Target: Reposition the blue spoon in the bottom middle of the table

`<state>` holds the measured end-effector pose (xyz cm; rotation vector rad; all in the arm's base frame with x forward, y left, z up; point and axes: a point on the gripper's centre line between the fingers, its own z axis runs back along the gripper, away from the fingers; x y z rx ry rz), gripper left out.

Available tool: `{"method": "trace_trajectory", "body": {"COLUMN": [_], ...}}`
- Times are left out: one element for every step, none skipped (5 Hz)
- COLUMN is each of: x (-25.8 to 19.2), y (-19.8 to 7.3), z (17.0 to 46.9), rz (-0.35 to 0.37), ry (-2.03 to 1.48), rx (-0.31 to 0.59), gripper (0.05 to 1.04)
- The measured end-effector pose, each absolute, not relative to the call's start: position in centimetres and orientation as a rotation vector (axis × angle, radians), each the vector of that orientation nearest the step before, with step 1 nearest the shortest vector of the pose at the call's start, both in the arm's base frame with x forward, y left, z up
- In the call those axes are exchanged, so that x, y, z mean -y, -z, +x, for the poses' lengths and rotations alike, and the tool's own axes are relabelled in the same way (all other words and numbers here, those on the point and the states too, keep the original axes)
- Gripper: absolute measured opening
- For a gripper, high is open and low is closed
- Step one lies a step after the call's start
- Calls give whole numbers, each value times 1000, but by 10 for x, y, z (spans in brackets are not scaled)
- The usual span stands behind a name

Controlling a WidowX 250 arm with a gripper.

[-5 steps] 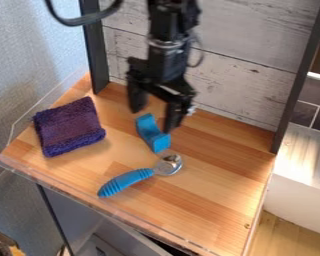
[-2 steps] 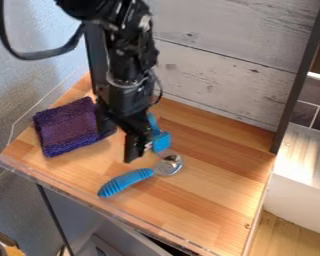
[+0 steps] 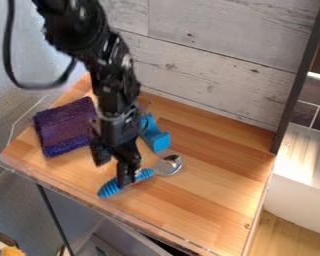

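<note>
From my remote station I find no legible text, label, brand, number or sign on any surface, whether on, beside or behind the wooden table [image 3: 209, 200]

Spoon [image 3: 146, 173]: mid-handle hidden behind claw [image 3: 114, 175]; contact unclear. Claw blurred. Arm [image 3: 112, 75] above spoon, cut by top edge. Cloth [image 3: 62, 127] up-left of spoon, right side partly covered. Bench [image 3: 209, 200] corner, down-right of spoon, cut by bottom edge.
</note>
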<state>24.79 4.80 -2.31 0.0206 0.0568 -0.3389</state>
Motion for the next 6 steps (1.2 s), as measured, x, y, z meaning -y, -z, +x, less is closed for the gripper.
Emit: {"method": "trace_trajectory", "body": {"x": [-44, -42, -36, -34, -34, -33], "y": [37, 45, 48, 51, 51, 51], "z": [246, 246, 247, 251, 252, 252], "rz": [-13, -19, -26, -26, -18, -8], "ry": [360, 381, 409, 424, 406, 403], "rx": [-41, -41, -38, -43, -39, -48], "gripper": [1001, 1001, 939, 643, 446, 445]}}
